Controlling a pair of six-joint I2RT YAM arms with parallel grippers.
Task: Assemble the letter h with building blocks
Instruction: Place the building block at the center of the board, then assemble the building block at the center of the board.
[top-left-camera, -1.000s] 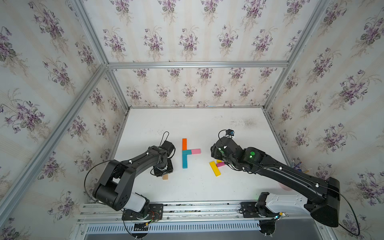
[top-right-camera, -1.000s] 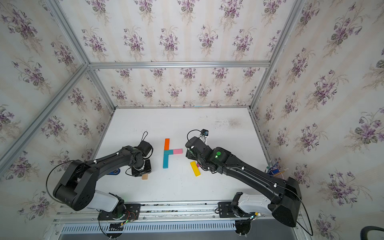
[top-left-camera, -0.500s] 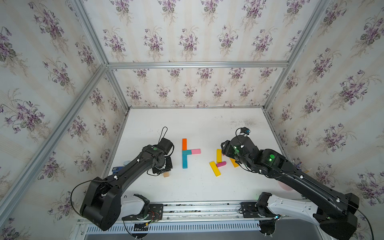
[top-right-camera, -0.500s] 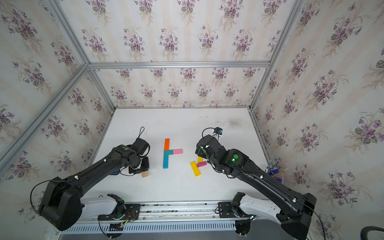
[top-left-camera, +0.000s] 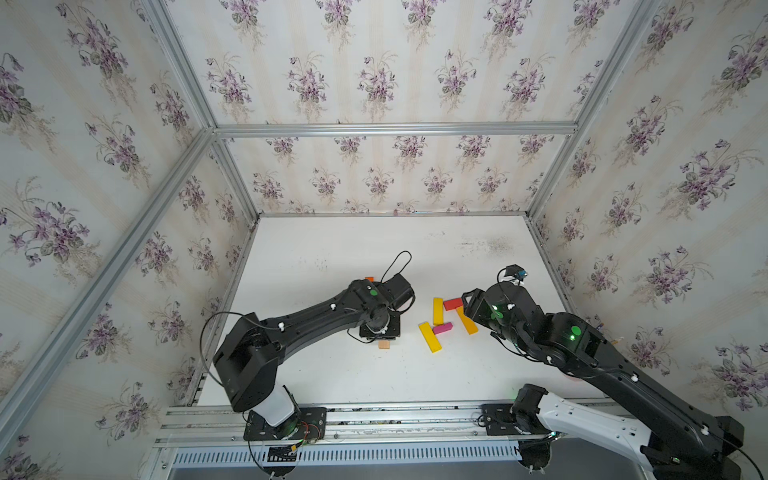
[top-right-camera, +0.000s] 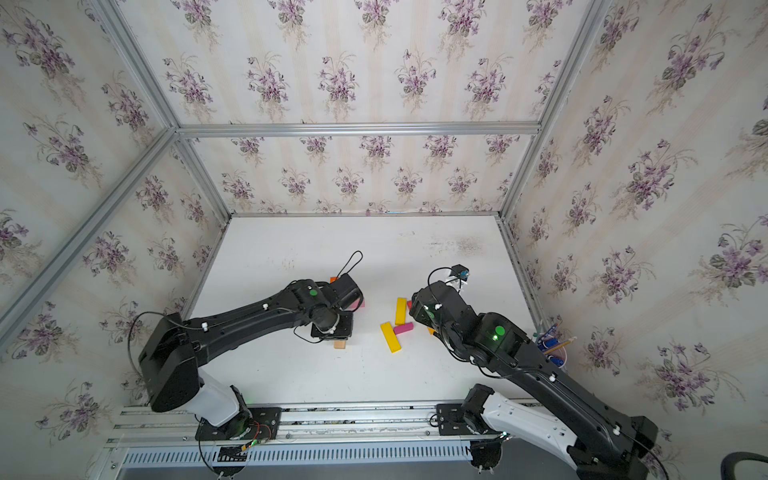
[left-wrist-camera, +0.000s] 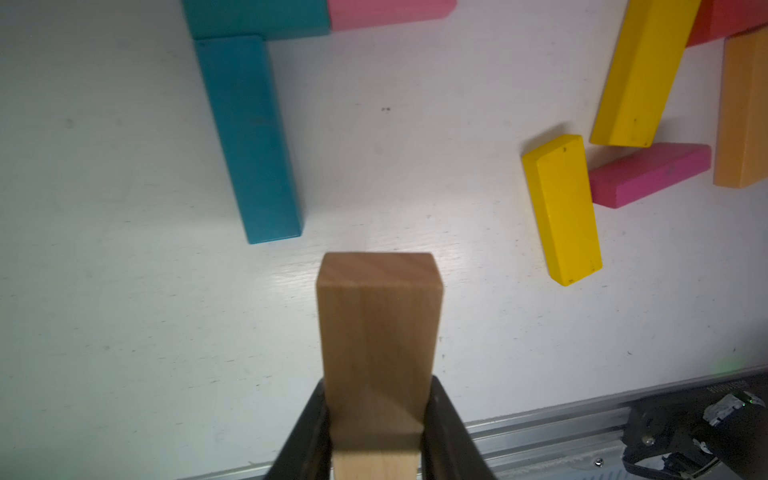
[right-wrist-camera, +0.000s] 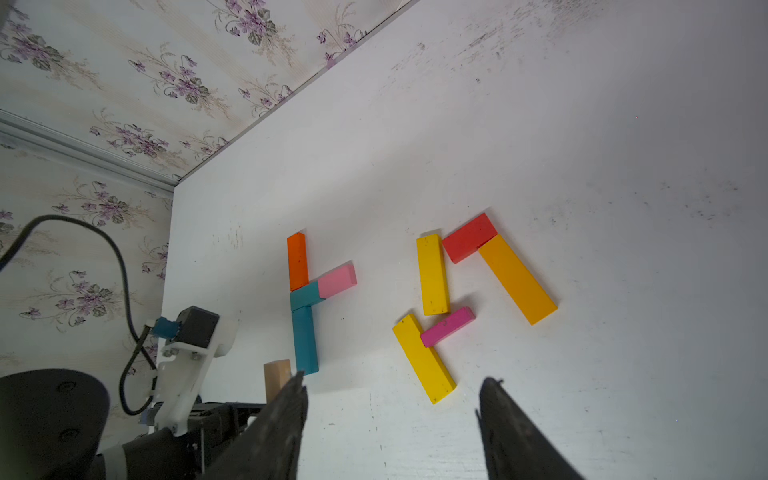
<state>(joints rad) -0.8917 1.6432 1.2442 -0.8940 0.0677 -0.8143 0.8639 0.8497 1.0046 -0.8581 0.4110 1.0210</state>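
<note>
This is a robotics lab cell dressed up as a room. A flat white bench (top-left-camera: 332, 374) is walled in on three sides by panels of purple-flowered wallpaper (top-left-camera: 374, 79), which are fixed in a bare aluminium-profile frame (top-left-camera: 395, 129). Along the bench's near edge runs a slotted aluminium rail (top-left-camera: 395, 415) carrying two black jointed robot arms, the left arm (top-left-camera: 316, 320) and the right arm (top-left-camera: 623, 374), both reaching over the bench and trailing loose cables.
</note>
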